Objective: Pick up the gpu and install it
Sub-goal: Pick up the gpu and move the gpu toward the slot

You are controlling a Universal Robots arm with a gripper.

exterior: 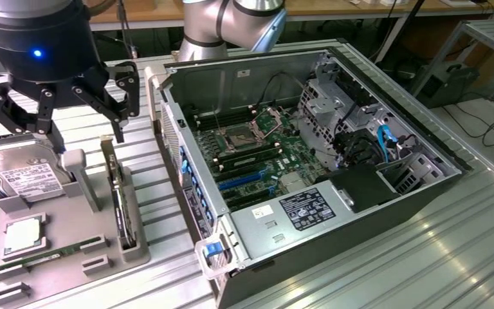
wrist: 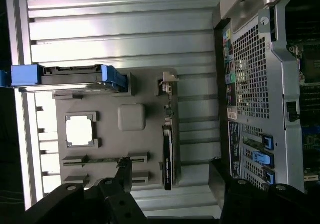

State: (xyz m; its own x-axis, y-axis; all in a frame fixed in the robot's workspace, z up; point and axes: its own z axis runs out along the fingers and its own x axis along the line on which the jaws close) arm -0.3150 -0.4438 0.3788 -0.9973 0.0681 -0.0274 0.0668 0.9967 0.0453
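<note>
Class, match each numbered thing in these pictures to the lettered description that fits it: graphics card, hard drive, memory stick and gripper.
Things:
1. graphics card
2. hard drive
3. memory stick
4. gripper

Descriptions:
A. open, holding nothing, above the grey holder
B. standing on its edge in the holder slot nearest the computer case
C. narrow green strip in a low slot of the holder
D. standing up in the holder, white label showing

Pairs: 1-B, 2-D, 3-C, 4-A.
</note>
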